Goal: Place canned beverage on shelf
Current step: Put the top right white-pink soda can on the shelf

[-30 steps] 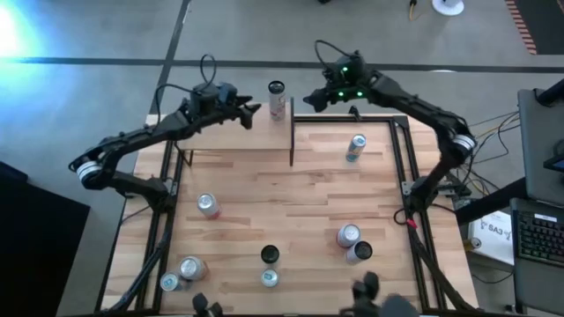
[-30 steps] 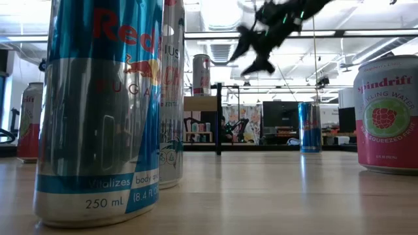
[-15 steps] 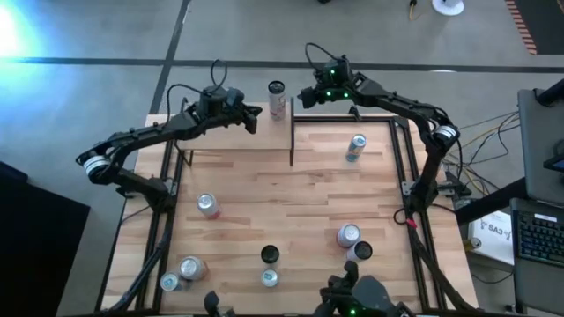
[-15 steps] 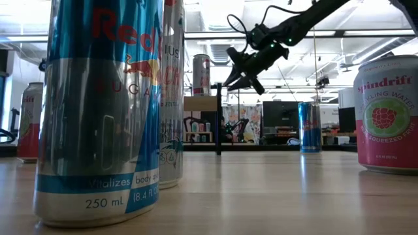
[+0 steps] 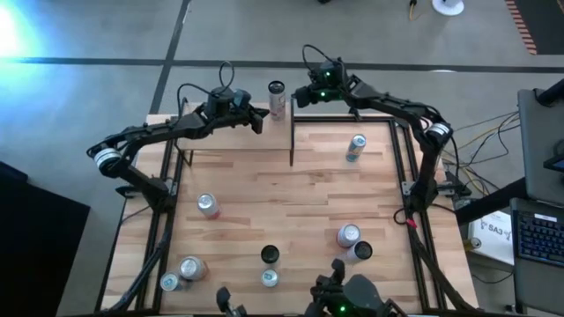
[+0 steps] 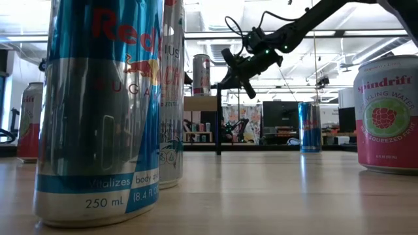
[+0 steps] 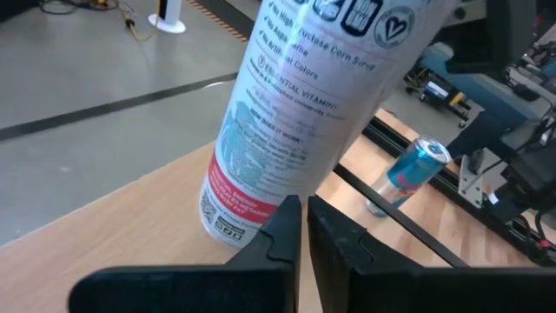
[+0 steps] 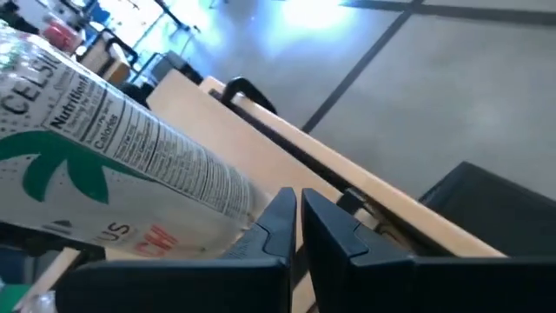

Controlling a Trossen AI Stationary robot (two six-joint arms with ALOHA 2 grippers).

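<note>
From above, the left gripper (image 5: 258, 118), fingers pressed together and holding nothing, hovers just left of the tall white slim can (image 5: 278, 99) standing upright on the small light-wood shelf with dark end panels (image 5: 231, 137) at the butcher-block desk's (image 5: 291, 220) far edge; the right gripper (image 5: 296, 97), likewise pinched empty, hovers just right of it. The wrist views show print: "Nutrition Facts" and "CELSIUS" letters. The desk-level view reads "Red Bull" on the blue-silver can (image 6: 98, 111) and "spindrift" on the pink-white can (image 6: 389, 114).
</note>
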